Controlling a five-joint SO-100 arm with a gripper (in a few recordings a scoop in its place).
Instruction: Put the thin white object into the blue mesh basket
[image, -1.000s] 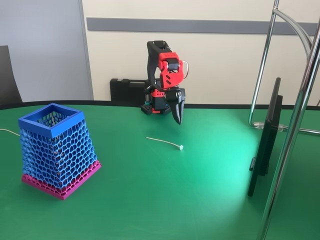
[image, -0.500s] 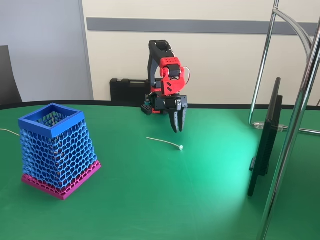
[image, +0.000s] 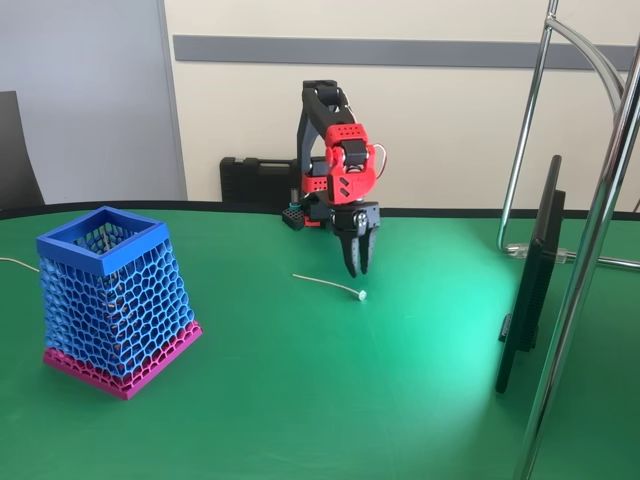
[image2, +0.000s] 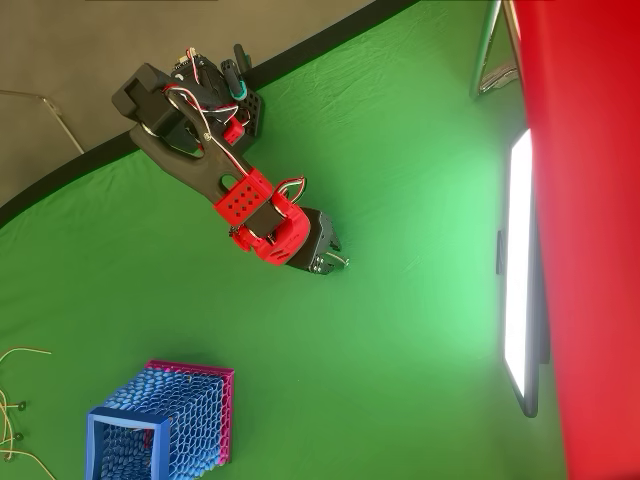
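A red and black robot arm is reaching forward over a green table (image: 300, 400), with its gripper (image: 356, 265) pointing straight down. In the fixed view, the two dark fingers are standing slightly apart, leaving a narrow gap between them, and they are holding nothing. The fingertips are hanging just above the tabletop.

The thin white object (image: 330, 286) is lying flat on the green surface, just in front of and below the gripper, without touching it. Its small round knob is sitting at the right end, almost directly under the fingertips, while the thin stem is running away to the left and slightly toward the far side.

The blue mesh basket (image: 112, 298) is standing upright well to the left, near the table's left edge, with its square rim open at the top and its pink band resting on the table. In the overhead view, the basket (image2: 165, 425) is sitting well apart from the gripper (image2: 335, 258), and the thin object can just be made out by the gripper's fingers.

A flat monitor (image: 530, 280) is standing edge-on at the right, beside shiny metal poles (image: 590, 250). A black case (image: 255, 182) is resting behind the arm against the wall.
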